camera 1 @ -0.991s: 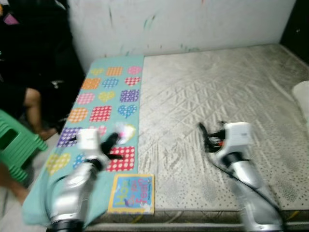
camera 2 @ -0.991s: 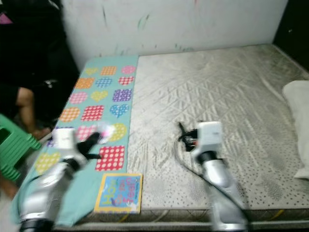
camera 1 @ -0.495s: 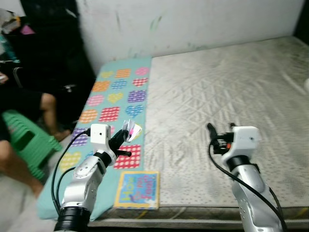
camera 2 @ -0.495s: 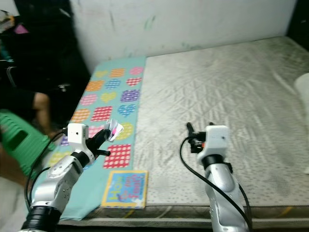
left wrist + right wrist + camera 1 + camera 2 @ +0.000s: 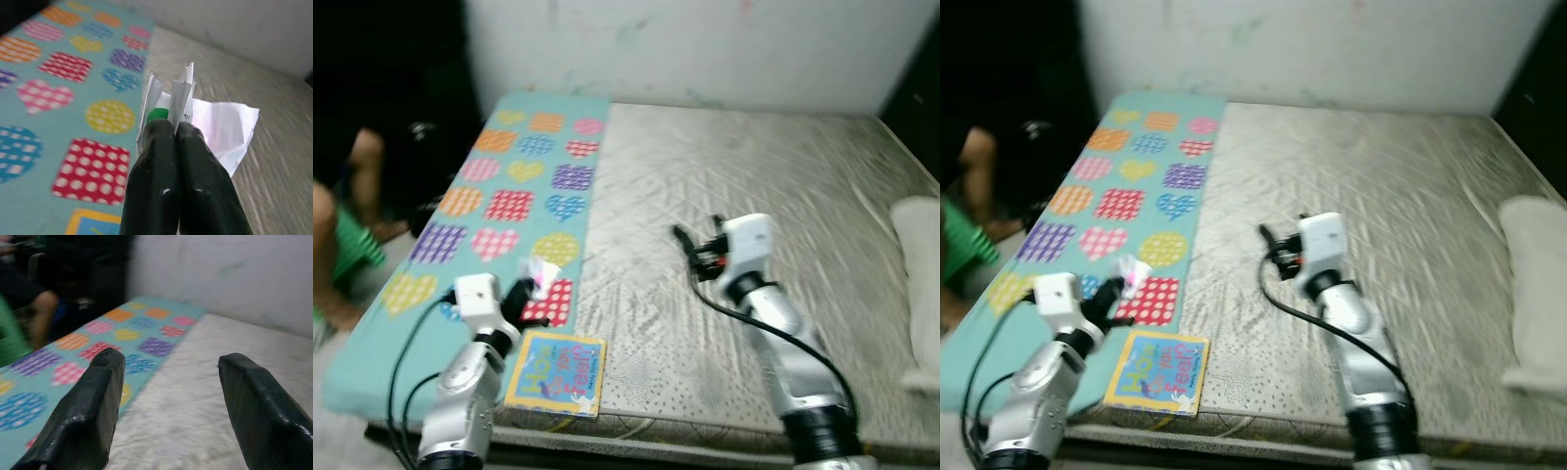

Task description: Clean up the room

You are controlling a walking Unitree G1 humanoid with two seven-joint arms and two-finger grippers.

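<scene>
Left end effector (image 5: 173, 129) pinches crumpled paper (image 5: 215, 127), contents unreadable

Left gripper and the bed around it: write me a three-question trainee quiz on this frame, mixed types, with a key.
1. True or false: the left gripper is shut on the crumpled paper.
2. The book lies: A) by the mattress's near edge B) against the wall C) on the pillow.
3. Fill in: the right gripper hangs ____ over the mattress.

Key: 1 true; 2 A; 3 open.
</scene>
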